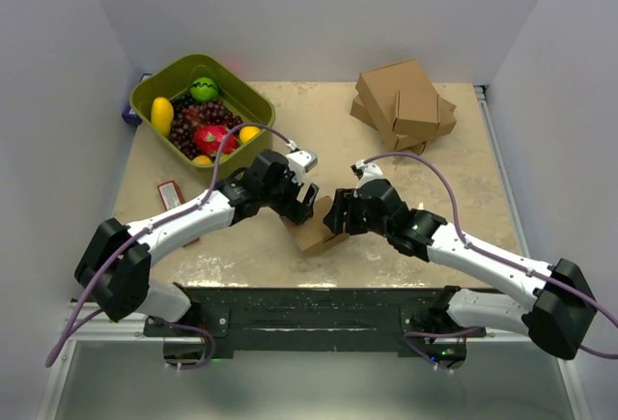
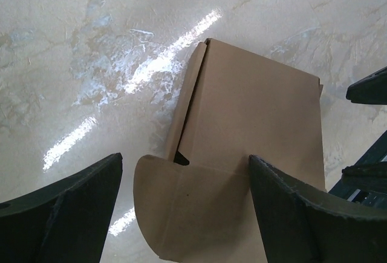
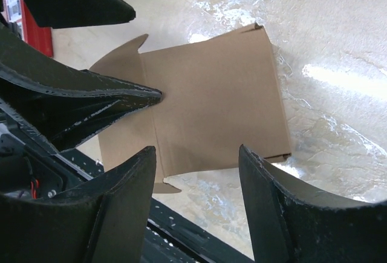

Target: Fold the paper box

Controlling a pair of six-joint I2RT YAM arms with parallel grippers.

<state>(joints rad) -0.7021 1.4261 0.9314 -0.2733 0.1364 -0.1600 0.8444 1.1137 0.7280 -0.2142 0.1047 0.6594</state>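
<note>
Overhead, paper box (image 1: 314,237): plain brown card, partly folded, on the table (image 1: 463,188) towards its near edge, between the two grippers and partly hidden under them.
Overhead, left gripper (image 1: 303,204): over the box's left side; jaw spread hard to read from this height.
Overhead, right gripper (image 1: 335,213): at the box's right side, facing the left one, close to it.
Overhead, surroundings: green tub (image 1: 256,99) of fruit at far left; stack of larger brown cartons (image 1: 401,101) at far right; small red packet (image 1: 171,194) beside the left arm; all well apart from the box.
Left wrist, paper box (image 2: 254,118): unmarked kraft panel lying flat, one rounded flap toward the camera, a narrow side flap raised along the left edge with a dark gap beneath.
Left wrist, left gripper (image 2: 184,169): wide open, dark fingers (image 2: 66,214) either side of the rounded flap, pinching nothing.
Left wrist, right gripper (image 2: 369,87): dark parts at the right edge, just beside the box.
Right wrist, paper box (image 3: 211,106): squarish panel with clean creases, flaps at its left end, a small tab at the bottom.
Right wrist, right gripper (image 3: 196,154): open, fingers apart above the panel's near edge, holding nothing.
Right wrist, left gripper (image 3: 146,54): spread open, one fingertip at the left crease; contact not clear.
Right wrist, red packet (image 3: 30,27): upper left, behind the left fingers.
</note>
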